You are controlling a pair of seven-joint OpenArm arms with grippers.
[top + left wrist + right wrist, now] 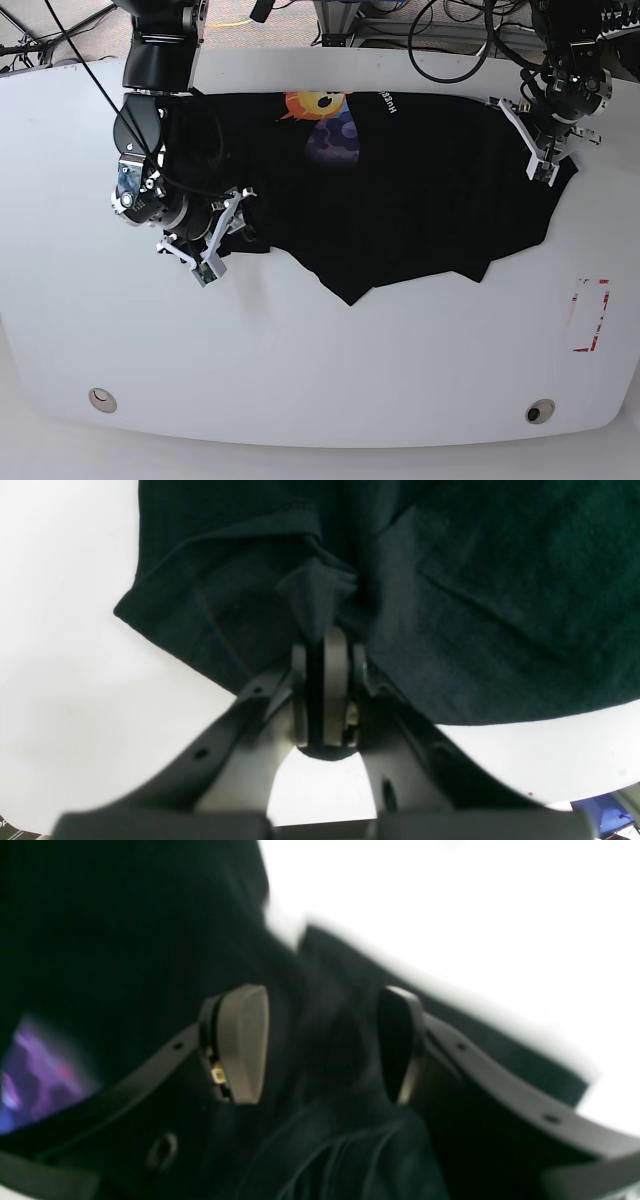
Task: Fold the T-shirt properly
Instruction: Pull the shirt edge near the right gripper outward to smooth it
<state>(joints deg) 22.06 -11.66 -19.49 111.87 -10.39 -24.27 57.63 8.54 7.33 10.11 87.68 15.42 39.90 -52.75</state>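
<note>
The black T-shirt lies spread on the white table with its yellow face print near the far edge. My left gripper is at the shirt's right edge in the base view. In the left wrist view this gripper is shut on a pinched fold of the T-shirt. My right gripper sits at the shirt's left edge. Its fingers stand apart, and the space between them is empty, with black T-shirt cloth below. A purple patch of print shows at lower left.
A red marked rectangle is on the table at the right, near the front. Two round fittings sit by the front edge. Cables and equipment crowd the space behind the table.
</note>
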